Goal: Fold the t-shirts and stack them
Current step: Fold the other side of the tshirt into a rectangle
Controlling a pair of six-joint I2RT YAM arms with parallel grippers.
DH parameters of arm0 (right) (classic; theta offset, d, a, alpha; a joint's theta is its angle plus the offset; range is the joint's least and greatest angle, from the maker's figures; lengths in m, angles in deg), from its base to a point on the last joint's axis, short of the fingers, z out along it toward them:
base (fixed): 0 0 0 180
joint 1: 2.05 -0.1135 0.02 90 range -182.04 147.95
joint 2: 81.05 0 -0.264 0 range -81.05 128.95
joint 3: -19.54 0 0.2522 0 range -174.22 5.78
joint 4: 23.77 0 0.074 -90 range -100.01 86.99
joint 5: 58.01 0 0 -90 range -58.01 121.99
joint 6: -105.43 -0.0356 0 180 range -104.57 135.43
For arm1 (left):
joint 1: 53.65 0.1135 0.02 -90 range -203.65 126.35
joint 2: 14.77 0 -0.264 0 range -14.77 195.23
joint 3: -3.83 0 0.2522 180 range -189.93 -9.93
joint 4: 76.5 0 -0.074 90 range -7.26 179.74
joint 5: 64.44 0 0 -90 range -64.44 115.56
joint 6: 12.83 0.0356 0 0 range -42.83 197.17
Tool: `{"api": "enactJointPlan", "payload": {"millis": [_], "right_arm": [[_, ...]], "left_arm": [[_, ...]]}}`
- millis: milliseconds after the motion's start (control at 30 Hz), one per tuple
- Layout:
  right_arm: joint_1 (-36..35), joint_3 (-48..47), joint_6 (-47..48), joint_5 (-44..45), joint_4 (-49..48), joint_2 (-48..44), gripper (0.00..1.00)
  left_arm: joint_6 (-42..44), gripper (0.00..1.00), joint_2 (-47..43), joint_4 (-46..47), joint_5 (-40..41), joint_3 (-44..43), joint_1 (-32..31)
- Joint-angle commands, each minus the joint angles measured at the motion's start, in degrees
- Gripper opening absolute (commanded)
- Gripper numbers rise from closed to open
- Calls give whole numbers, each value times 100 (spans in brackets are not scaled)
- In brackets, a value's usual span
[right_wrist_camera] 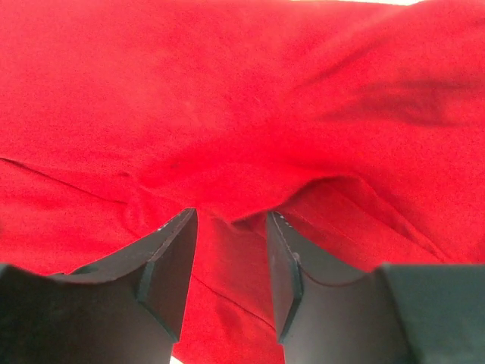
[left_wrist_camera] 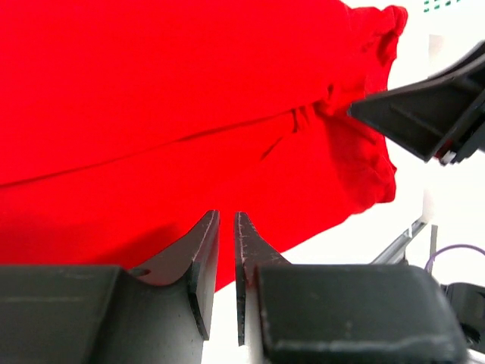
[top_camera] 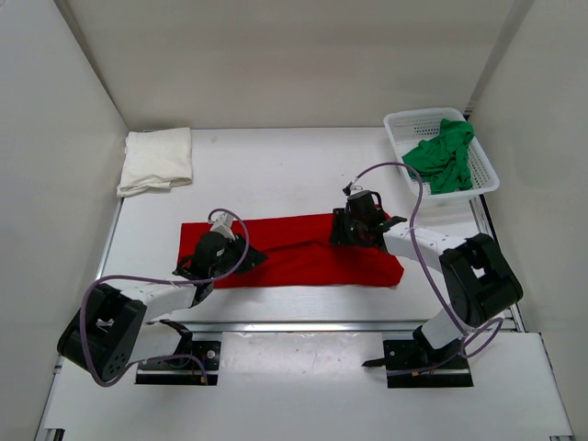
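Risk first: the right fingers (right_wrist_camera: 168,258) are standing apart w/ a pucker of the bright red cloth t-shirt (top_camera: 303,253) bunching up betw. their tips. Any lift-off could be snagging that ridge and pulling the fold open. A second risk is sitting at the other end. The left fingers (left_wrist_camera: 203,258) are showing only a thin slit, and I cannot tell whether any cloth is pinched there. If not, a pull from that side would be sliding off and leaving the strip skewed.

Red shirt is lying as a long folded band across the middle of the white worktop (top_camera: 276,175). Its left end is sitting under and just beyond the left fingers, and its upper right part is lying directly under the right fingers, touching them.

Cream-white folded cloth shirt (top_camera: 156,159) is resting at the far left corner, well apart. Crumpled bright green cloth shirt (top_camera: 444,156) is waiting in the white plastic mesh basket (top_camera: 404,124) at far right, not yet folded.
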Motion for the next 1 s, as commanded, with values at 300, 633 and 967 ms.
{"api": "enactJointPlan", "payload": {"millis": [300, 633, 967], "right_arm": [[-49, -83, 6, -78, -460, 108, 24], [-734, 49, -397, 599, 427, -595, 0], [-1200, 110, -1162, 512, 1025, -929, 0]], "left_arm": [[-117, 24, 69, 325, -91, -14, -128], [-117, 24, -159, 264, -170, -84, -84], [-99, 26, -309, 220, -267, -163, 57]]}}
